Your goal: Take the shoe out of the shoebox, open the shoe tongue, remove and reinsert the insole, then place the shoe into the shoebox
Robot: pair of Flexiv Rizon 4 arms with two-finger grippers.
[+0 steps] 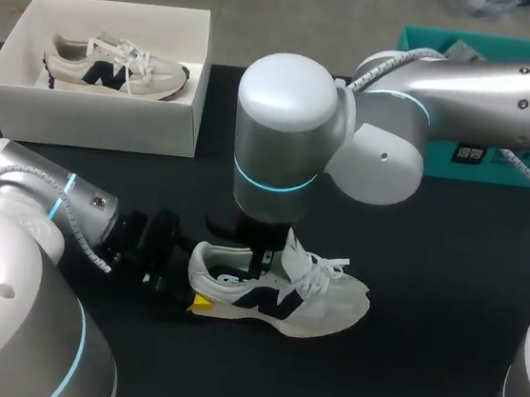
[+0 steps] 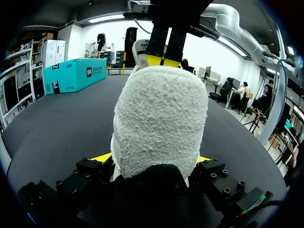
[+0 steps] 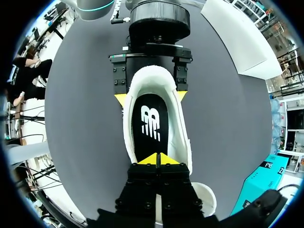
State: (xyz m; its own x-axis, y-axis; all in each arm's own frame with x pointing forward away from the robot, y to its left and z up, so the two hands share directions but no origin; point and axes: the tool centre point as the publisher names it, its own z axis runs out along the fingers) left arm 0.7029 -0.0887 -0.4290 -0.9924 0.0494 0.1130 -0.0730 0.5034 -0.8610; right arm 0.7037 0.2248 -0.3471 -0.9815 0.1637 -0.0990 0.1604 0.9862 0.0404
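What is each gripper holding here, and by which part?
The left gripper clamps the shoe by its heel, one finger each side. The right gripper has its tips together over the insole; a hold there cannot be told.

You'll find a white logo printed on the black insole (image 3: 151, 124) inside the white and navy sneaker (image 1: 278, 291), and a large navy letter emblem on that sneaker's side. The second sneaker (image 1: 117, 67), lying in the white cardboard shoebox (image 1: 92, 117), bears the same emblem. The long teal carton (image 1: 499, 163) carries a black label with white characters, too small to make out.
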